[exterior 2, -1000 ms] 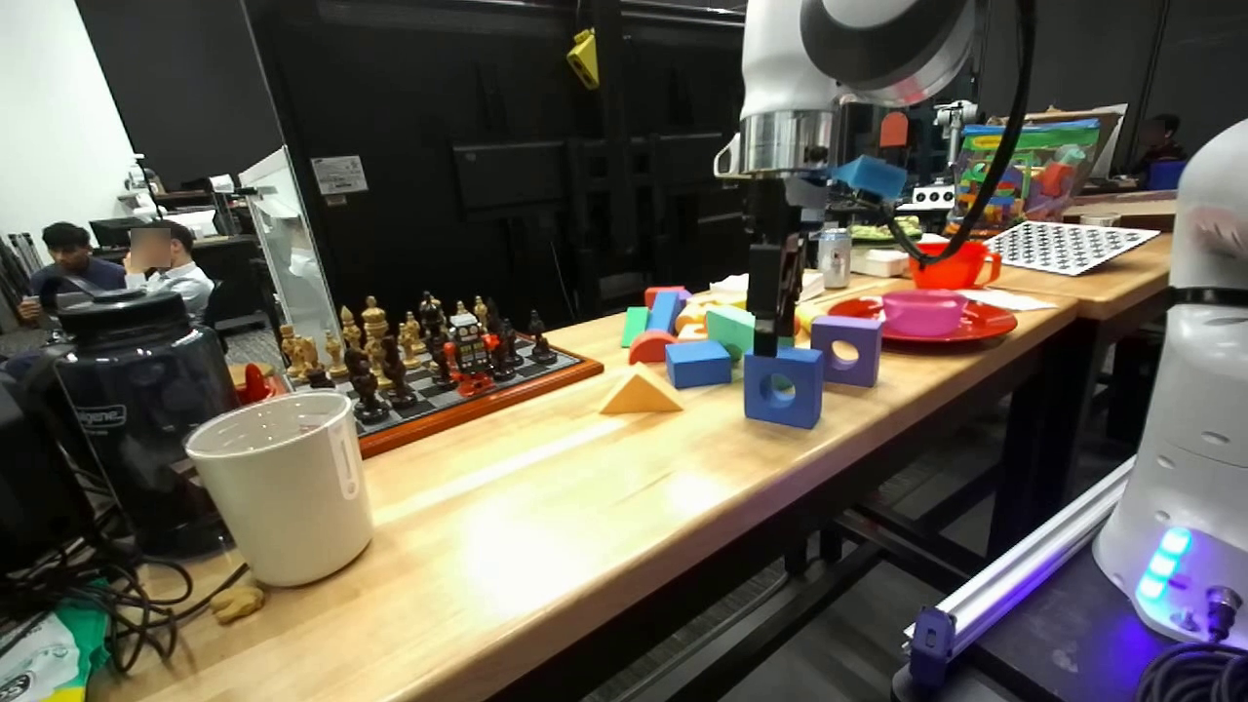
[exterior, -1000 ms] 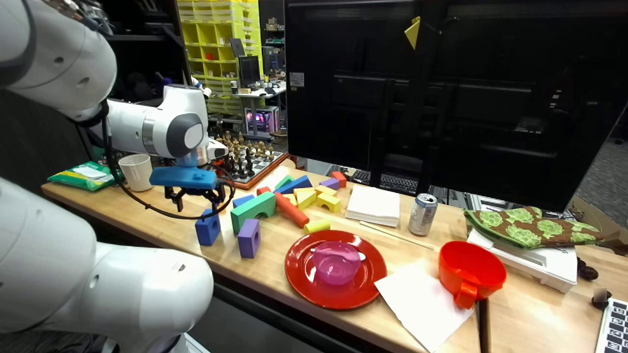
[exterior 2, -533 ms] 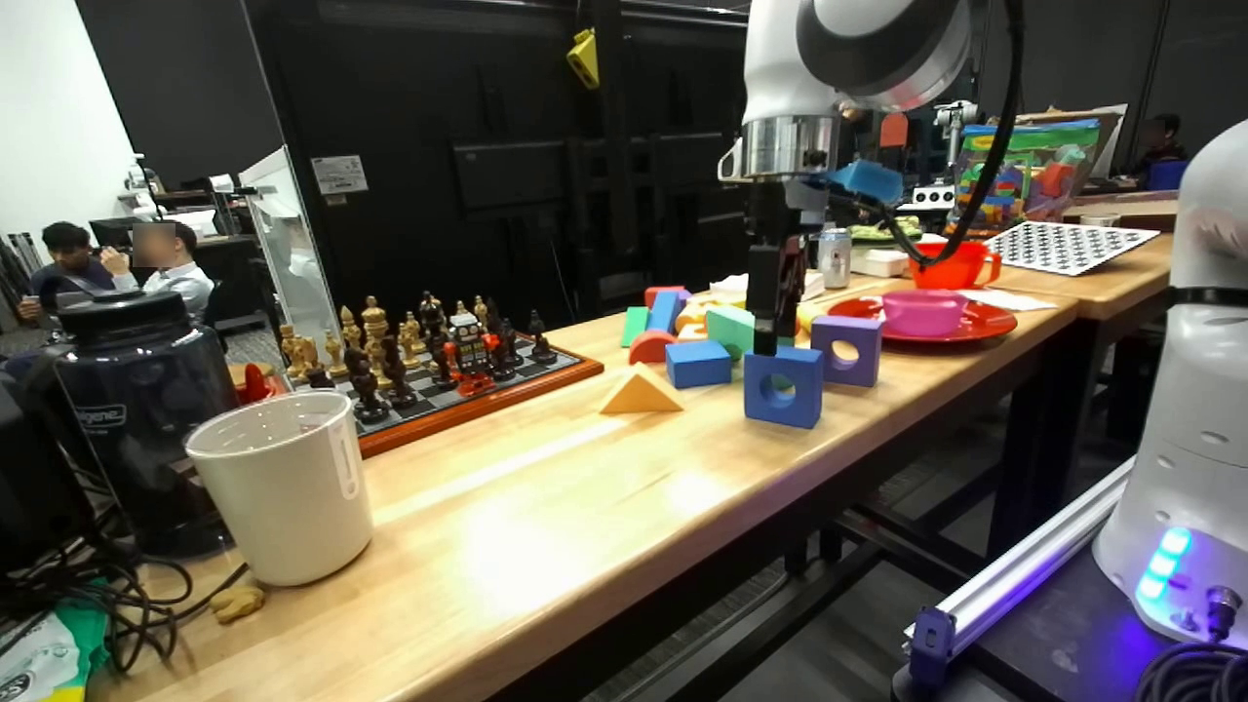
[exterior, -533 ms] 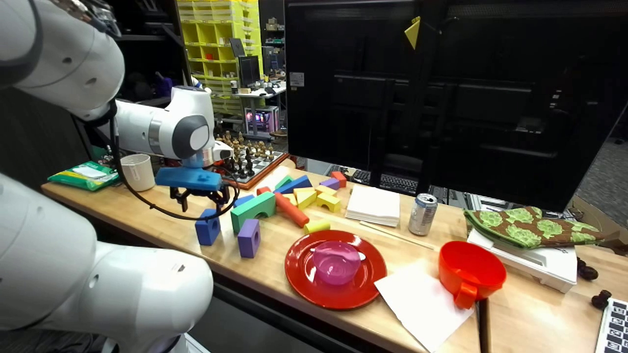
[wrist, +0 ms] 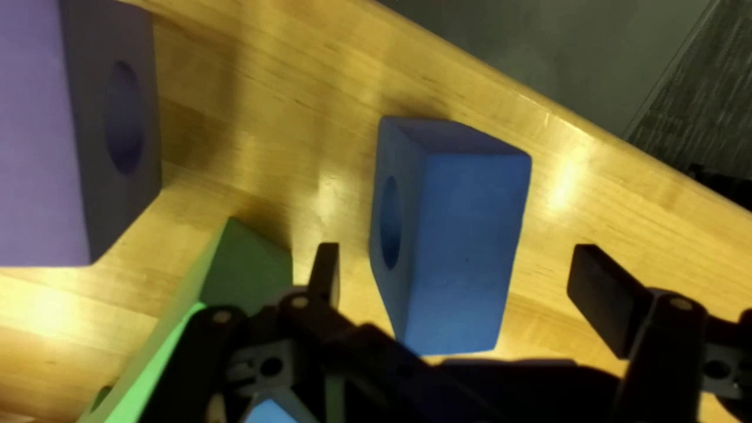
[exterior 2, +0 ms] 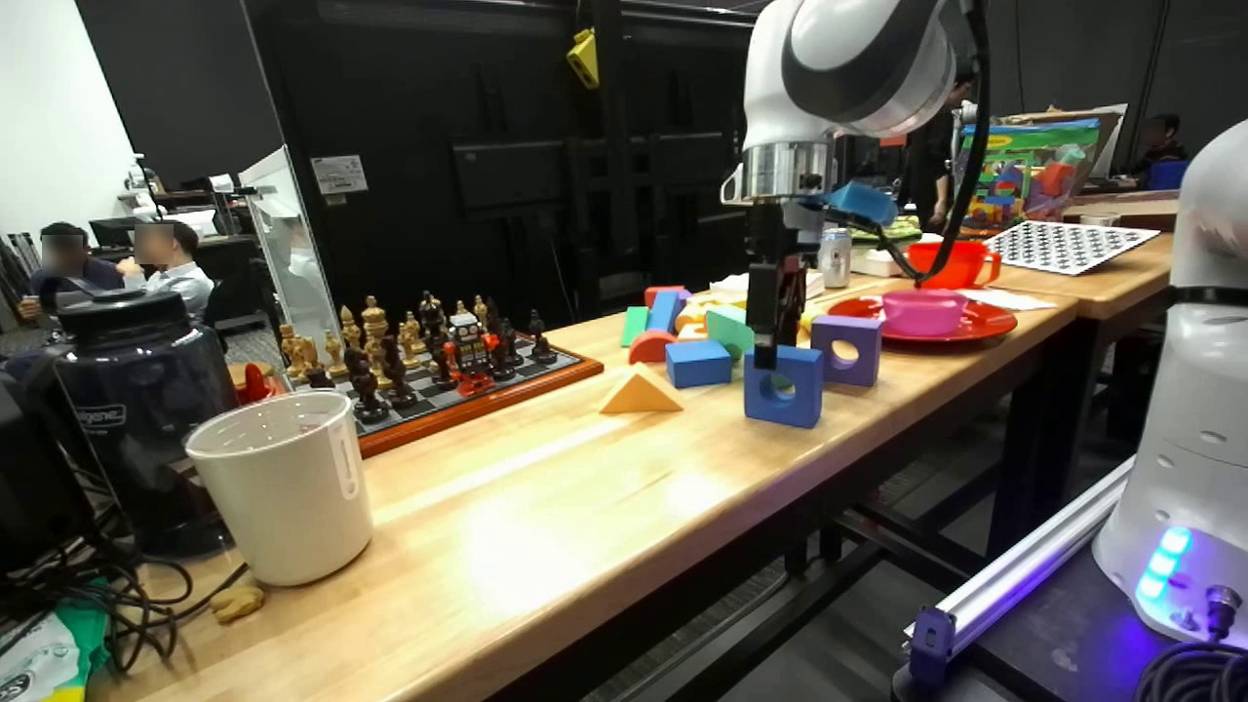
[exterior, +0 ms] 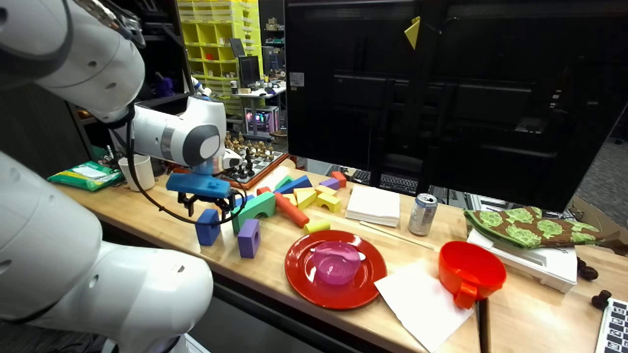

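At left on the wooden bench (exterior: pixel 273 250), toward its far side, stands an off-white cup (exterior: pixel 143 174). To the right hangs the gripper (exterior: pixel 208 214), its jaws wide apart and holding nothing; over the last second it has sunk and shifted rightward, while the blue holed block (exterior: pixel 206 234) has stayed in place. This block, upright close to the bench's near edge, appears in the wrist view between the two fingers (wrist: pixel 605 299), with bare wood showing on both sides. The change is judged to leave the gripper aligned with the block, the approach well advanced but no grip made; how far the fingers reach past its top cannot be told. Next to the right come a green arch block (exterior: pixel 255 207) and, nearer, a purple holed block (exterior: pixel 247 240); then a red cylinder (exterior: pixel 292 211) and a yellow cylinder (exterior: pixel 317 226). Farther right, a red plate (exterior: pixel 300 279) bears a pink bowl (exterior: pixel 336 264); a drinks can (exterior: pixel 423 214) stands on the far side, and a red mug (exterior: pixel 471 269) sits nearer.
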You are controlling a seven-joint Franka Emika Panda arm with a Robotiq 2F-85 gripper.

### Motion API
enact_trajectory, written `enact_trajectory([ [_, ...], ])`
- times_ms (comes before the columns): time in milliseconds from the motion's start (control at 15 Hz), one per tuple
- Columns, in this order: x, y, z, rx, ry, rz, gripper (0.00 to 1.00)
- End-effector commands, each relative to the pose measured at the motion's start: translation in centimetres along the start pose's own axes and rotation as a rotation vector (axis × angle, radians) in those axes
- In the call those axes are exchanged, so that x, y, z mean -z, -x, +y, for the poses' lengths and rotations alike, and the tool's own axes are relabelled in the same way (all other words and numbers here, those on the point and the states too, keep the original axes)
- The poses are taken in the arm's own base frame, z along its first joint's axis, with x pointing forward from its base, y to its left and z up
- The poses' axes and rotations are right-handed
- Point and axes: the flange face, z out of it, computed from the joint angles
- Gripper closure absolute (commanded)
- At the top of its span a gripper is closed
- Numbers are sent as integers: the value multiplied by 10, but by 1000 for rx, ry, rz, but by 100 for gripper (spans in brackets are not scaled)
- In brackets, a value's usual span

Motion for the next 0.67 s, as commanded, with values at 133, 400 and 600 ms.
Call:
enact_trajectory([
  [133,-8,-3,7,4,-24,5,37],
  [400,-7,-3,5,2,-16,2,69],
  [600,-5,-3,1,-1,-10,2,84],
])
